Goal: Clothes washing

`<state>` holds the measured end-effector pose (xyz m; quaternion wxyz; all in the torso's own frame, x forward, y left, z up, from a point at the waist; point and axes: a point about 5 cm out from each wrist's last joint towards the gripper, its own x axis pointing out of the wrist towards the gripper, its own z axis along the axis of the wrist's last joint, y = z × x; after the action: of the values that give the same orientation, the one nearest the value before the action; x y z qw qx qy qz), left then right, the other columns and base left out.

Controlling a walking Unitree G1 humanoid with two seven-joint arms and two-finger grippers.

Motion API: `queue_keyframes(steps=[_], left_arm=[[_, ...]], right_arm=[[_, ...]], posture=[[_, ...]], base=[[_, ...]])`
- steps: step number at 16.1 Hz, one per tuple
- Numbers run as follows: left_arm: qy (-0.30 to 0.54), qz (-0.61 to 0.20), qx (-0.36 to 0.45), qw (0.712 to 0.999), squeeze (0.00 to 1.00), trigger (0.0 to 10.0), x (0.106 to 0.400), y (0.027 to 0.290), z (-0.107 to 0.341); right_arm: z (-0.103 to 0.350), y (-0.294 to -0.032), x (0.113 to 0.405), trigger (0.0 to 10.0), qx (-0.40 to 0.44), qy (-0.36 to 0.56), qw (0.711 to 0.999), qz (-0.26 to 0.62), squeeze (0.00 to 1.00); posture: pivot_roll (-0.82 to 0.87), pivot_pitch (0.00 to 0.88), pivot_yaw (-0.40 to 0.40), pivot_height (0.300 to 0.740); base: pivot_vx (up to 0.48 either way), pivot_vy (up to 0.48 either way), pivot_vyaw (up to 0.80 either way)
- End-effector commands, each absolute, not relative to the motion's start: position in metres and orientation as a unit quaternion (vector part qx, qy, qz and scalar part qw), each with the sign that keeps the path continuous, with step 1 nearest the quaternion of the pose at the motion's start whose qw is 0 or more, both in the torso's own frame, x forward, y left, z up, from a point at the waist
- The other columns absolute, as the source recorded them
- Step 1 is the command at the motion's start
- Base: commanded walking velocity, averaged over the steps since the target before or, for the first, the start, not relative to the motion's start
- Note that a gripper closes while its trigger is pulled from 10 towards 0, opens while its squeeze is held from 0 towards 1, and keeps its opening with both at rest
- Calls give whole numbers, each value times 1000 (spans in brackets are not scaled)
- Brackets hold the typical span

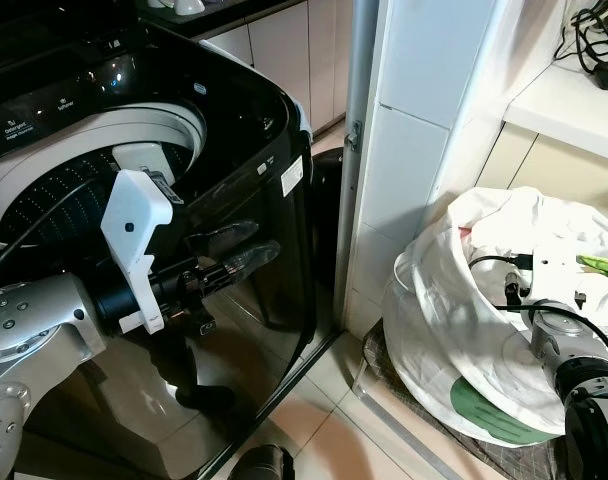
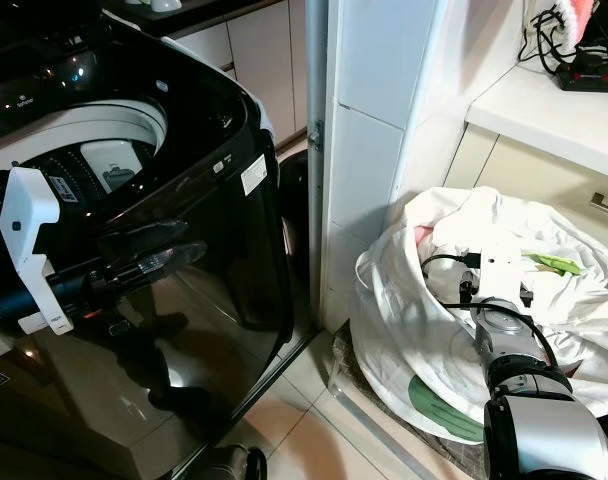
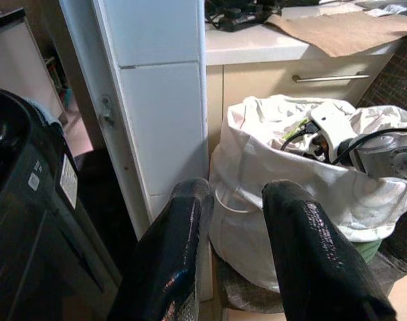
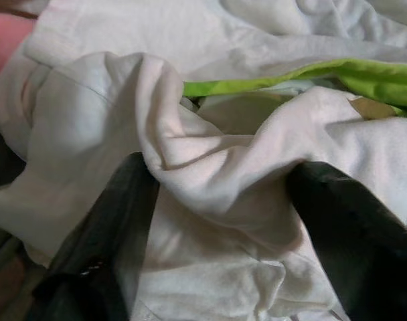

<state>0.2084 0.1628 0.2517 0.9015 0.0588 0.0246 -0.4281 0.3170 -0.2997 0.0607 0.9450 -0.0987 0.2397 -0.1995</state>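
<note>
A black top-loading washing machine stands at the left, lid up, its drum showing. At the right a white laundry bag is stuffed with clothes. My right arm reaches down into the bag. In the right wrist view my right gripper is open, its fingers spread around a fold of white cloth, with a green garment just beyond. My left gripper hangs open and empty in front of the washer, pointing towards the bag.
A white tiled pillar stands between the washer and the bag. Behind the bag, a cabinet counter carries cables. The bag sits on a dark mat on the tiled floor.
</note>
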Motion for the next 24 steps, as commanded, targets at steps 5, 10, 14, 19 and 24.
queue_keyframes(steps=[5,10,14,19,24], left_arm=[[40,-436,60,897,0,10000,202,162,253],[48,-436,62,896,0,10000,202,162,251],[46,-434,60,898,0,10000,205,160,250],[18,-414,40,909,0,10000,223,154,244],[-13,-376,20,926,0,10000,250,148,230]], right_arm=[[54,-304,310,0,-94,259,938,-210,0],[51,-305,307,0,-82,261,937,-219,0],[49,-305,305,0,-82,263,936,-220,0],[63,-302,318,0,-67,232,946,-217,0],[88,-297,335,0,-51,172,964,-194,0]], posture=[[433,137,74,740],[425,132,75,740],[412,111,69,740],[315,53,29,740],[139,0,6,740]], base=[[0,0,0],[0,0,0],[0,0,0],[0,0,0],[0,0,0]])
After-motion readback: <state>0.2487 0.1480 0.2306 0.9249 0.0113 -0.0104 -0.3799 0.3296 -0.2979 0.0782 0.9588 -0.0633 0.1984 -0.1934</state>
